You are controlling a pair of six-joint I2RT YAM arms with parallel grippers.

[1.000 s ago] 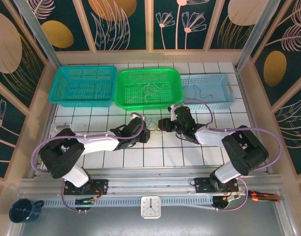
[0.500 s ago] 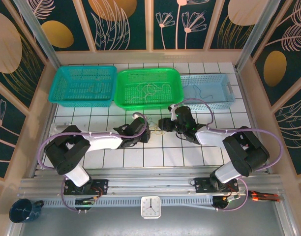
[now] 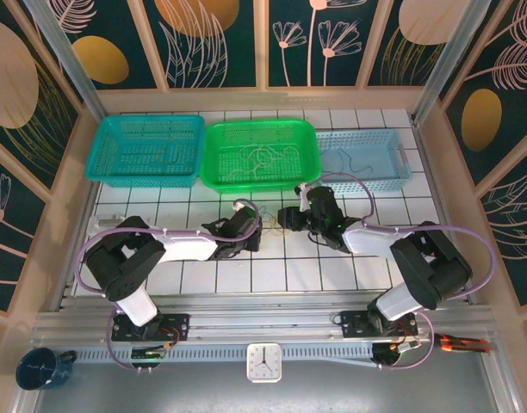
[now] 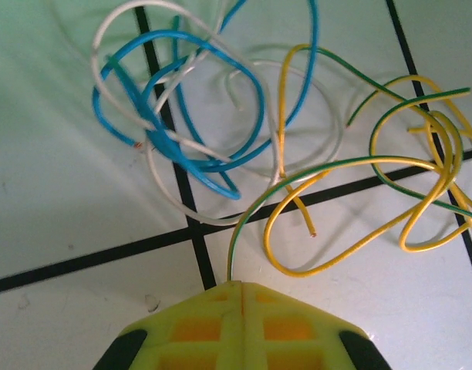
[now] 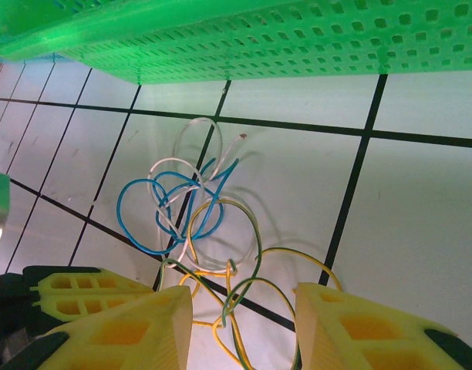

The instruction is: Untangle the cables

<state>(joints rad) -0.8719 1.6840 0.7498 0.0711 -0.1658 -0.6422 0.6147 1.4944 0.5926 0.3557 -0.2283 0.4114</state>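
The cables [image 3: 270, 222] lie in a small tangle on the white tiles between my two grippers. In the left wrist view a blue cable [image 4: 213, 166] and a white cable [image 4: 170, 196] loop together on the left, and a yellow cable [image 4: 352, 247] curls on the right. My left gripper [image 4: 241, 287] is shut on the end of a green-and-yellow striped cable [image 4: 298, 176], which runs straight out of the closed jaws. My right gripper [image 5: 244, 308] stands open over the tangle's other side, with striped loops [image 5: 259, 254] lying between its fingers and untouched by them.
Three baskets line the back of the table: teal [image 3: 145, 148], green [image 3: 308, 138] holding several more wires, and light blue [image 3: 401, 163] with one or two. The green basket's wall [image 5: 298, 46] stands just beyond the tangle. The left fingers [image 5: 82, 293] sit close beside my right gripper.
My left gripper has closed onto the end of the striped cable, and the left arm's elbow has swung right. The right arm has stayed still.
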